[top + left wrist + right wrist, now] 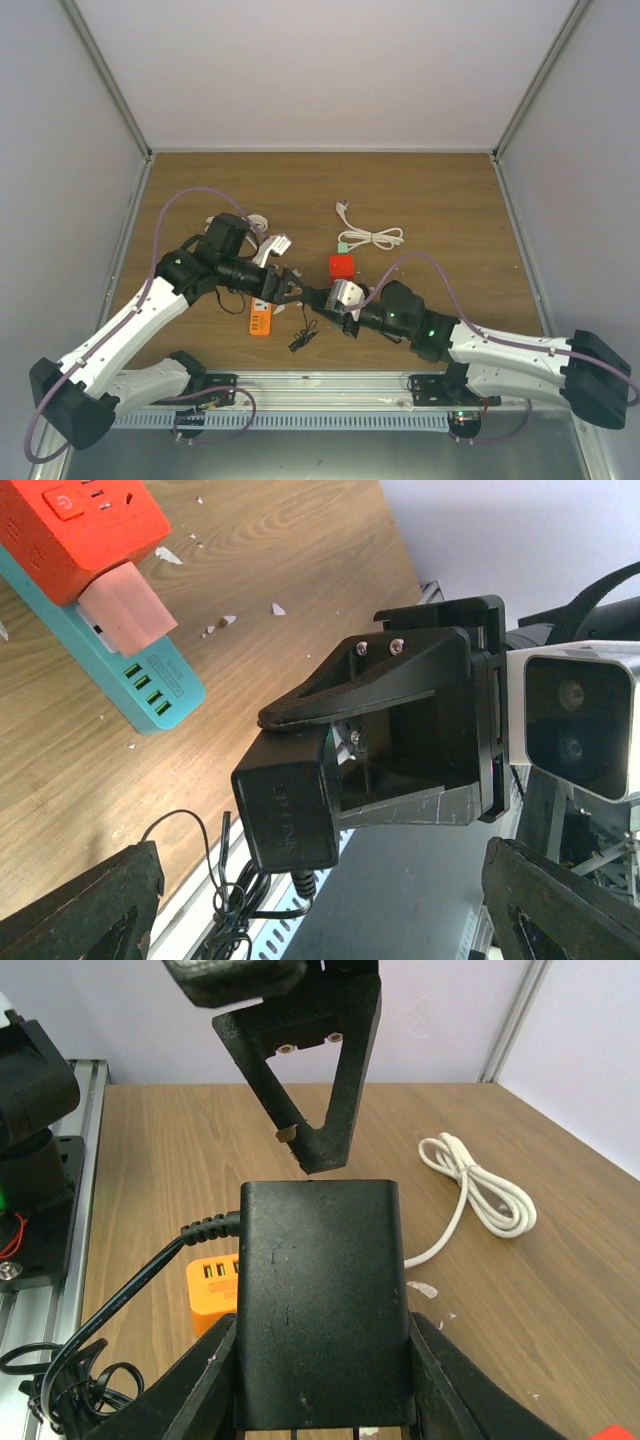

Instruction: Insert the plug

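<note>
In right gripper [322,1392], boxy matte plug [322,1300]

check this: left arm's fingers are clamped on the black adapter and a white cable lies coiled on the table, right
Wrong arm: the right arm's fingers are clamped on the black adapter, as the right wrist view shows; the left fingers stand open. The white cable does lie coiled on the table.

The black power adapter [288,815] bears raised letters that read as TP-LINK along its face, and the red power strip [85,535] has a power symbol on its button [62,500]
</note>
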Robot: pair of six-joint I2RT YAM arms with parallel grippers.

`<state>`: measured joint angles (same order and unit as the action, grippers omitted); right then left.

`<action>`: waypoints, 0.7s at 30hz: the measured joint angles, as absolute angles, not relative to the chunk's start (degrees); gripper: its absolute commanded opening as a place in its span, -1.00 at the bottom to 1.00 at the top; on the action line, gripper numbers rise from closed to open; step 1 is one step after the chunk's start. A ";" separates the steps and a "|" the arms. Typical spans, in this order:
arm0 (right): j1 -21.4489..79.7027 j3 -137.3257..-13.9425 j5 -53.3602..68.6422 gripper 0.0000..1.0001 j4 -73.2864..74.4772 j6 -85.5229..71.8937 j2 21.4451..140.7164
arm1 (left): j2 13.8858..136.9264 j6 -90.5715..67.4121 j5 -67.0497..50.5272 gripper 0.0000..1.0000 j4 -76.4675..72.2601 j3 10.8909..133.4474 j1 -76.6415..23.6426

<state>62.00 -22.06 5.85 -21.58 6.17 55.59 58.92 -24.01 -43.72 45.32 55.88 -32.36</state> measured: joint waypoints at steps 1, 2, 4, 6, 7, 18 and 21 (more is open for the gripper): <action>62.04 -22.09 5.78 -0.99 -21.58 6.17 55.92 | 59.33 -24.01 -43.86 0.79 45.36 55.88 -32.36; 62.06 -22.09 5.74 -0.99 -21.58 6.17 56.12 | 59.64 -24.01 -43.94 0.77 45.39 55.88 -32.36; 62.08 -22.09 5.56 -0.99 -21.58 6.17 56.45 | 60.36 -23.97 -44.21 0.76 45.45 55.88 -32.36; 62.11 -22.20 5.39 -0.99 -21.56 6.17 56.64 | 60.86 -23.94 -44.42 0.76 45.39 55.79 -32.36; 62.11 -22.33 5.39 -0.99 -21.56 6.17 56.75 | 60.99 -23.94 -44.53 0.75 45.36 55.66 -32.36; 62.50 -23.75 4.78 -0.99 -21.54 6.20 58.52 | 63.64 -24.01 -45.63 0.46 44.01 55.27 -32.53; 62.52 -23.83 4.54 -0.99 -21.52 6.20 58.57 | 64.34 -24.05 -46.02 0.32 43.55 54.96 -32.67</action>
